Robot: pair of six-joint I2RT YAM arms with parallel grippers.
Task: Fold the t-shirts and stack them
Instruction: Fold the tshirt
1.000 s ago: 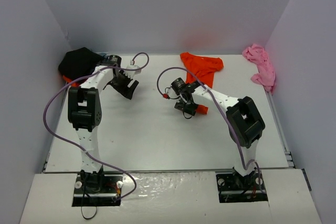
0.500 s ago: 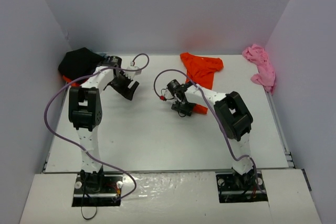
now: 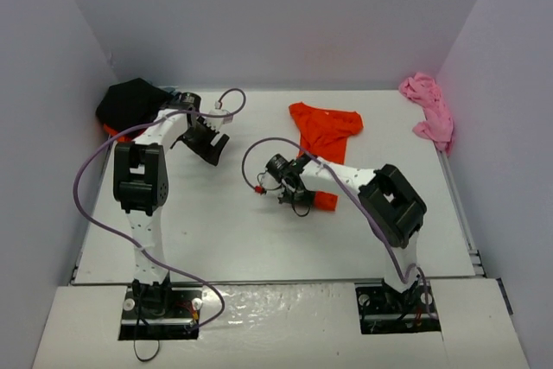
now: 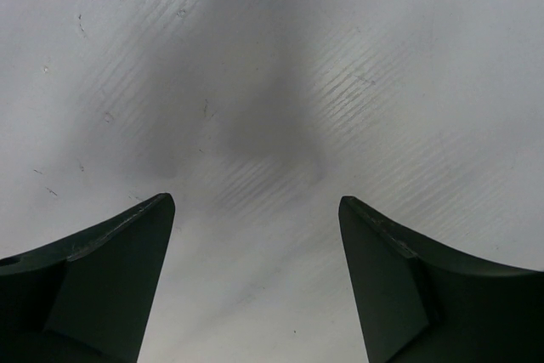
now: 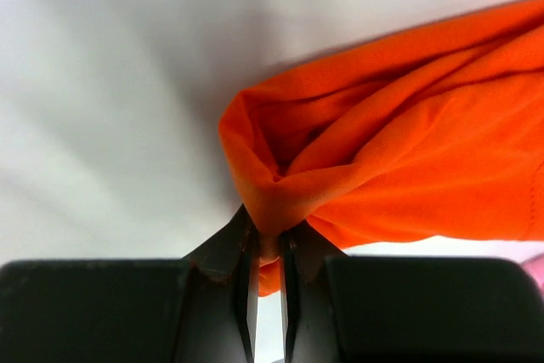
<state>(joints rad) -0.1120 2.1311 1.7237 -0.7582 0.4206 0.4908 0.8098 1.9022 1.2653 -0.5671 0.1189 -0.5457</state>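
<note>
Far to the left of the orange-red t-shirt, in the back corner of the table, the black t-shirt lies in a heap. Between that heap and the orange-red shirt, the left gripper hangs over bare tabletop, jaws spread wide with nothing in them. Just in front of the orange-red shirt's bulk, the right gripper is pinched narrow on a bunched fold of its near edge, and cloth trails back from the jaws to the crumpled body. Far to the right of that shirt, against the wall, the pink t-shirt sits bunched.

The step in hand looks like dragging the orange-red shirt forward into open space to spread it. Pulling low and slowly should let the fabric slide flat rather than roll. The pinch seems to take several layers, a wad rather than one hem, so the left gripper will likely need a second corner before any clean fold.
</note>
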